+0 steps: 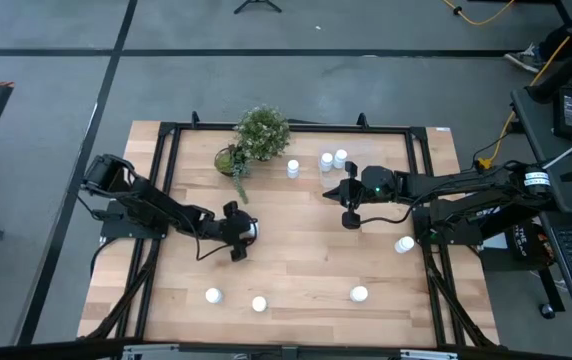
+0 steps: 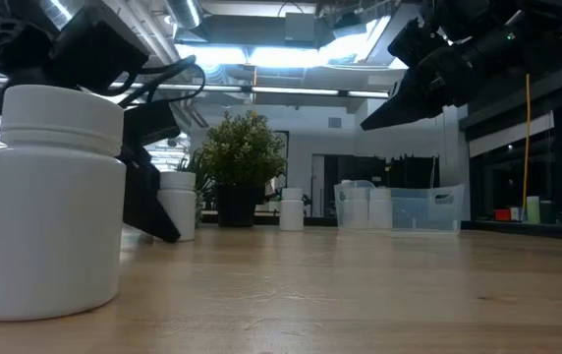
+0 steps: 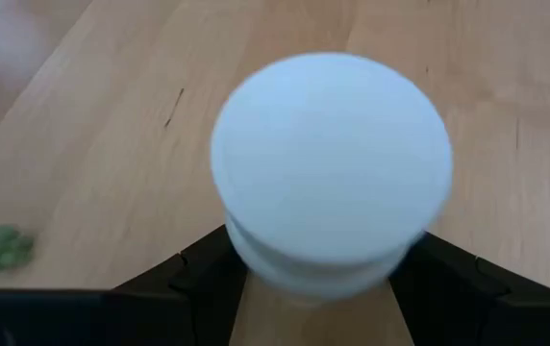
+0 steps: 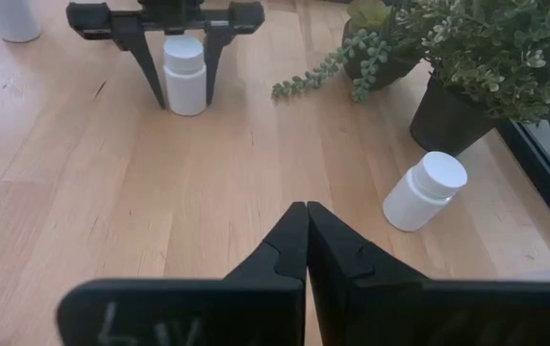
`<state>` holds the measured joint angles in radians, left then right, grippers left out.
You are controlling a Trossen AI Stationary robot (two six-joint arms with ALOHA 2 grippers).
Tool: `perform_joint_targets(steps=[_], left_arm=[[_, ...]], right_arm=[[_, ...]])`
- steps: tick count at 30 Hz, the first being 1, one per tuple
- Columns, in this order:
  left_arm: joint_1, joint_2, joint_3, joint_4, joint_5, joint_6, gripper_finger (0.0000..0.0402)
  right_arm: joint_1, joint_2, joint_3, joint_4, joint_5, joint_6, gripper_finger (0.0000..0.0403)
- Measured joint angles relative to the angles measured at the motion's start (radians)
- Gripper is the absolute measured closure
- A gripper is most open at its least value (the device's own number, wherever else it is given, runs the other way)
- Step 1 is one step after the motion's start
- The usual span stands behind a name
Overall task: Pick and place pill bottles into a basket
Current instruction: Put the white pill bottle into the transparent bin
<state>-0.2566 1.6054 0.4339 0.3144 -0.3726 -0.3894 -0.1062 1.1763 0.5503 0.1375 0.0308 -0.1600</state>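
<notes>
My left gripper (image 1: pixel 245 231) is at the table's middle left, around an upright white pill bottle (image 4: pixel 186 75), which fills the left wrist view (image 3: pixel 328 163). My right gripper (image 4: pixel 306 207) is shut and empty, hovering above the table right of centre (image 1: pixel 332 192). The transparent basket (image 2: pixel 414 208) stands at the far side with two bottles (image 1: pixel 333 158) in it. Another bottle (image 4: pixel 425 191) stands beside the plant pot. Several more bottles stand loose: one at the right (image 1: pixel 404 244) and three near the front edge (image 1: pixel 358 294), (image 1: pixel 259 303), (image 1: pixel 213 295). My left gripper has the bottle's body (image 4: pixel 185 96) between its two fingers (image 4: pixel 152 72), one on each opposite side, below the cap. The fingers point down from above. The bottle stands upright with its base on the table.
A leafy potted plant (image 1: pixel 260 133) with trailing sprigs stands at the far middle of the table. A black frame (image 1: pixel 166 160) runs along the table's edges. Bare wood lies between the two grippers.
</notes>
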Motion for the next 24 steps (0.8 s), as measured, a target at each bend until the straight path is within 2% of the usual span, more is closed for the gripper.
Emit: perform_joint_targets(steps=[10, 24], left_arm=[[0.010, 0.022, 0.000, 0.032, 0.018, 0.011, 0.0201], [0.010, -0.006, 0.000, -0.023, 0.031, -0.013, 0.0194]], right_arm=[[0.000, 0.000, 0.000, 0.000, 0.000, 0.001, 0.0396], [0.000, 0.000, 0.000, 0.000, 0.000, 0.001, 0.0396]])
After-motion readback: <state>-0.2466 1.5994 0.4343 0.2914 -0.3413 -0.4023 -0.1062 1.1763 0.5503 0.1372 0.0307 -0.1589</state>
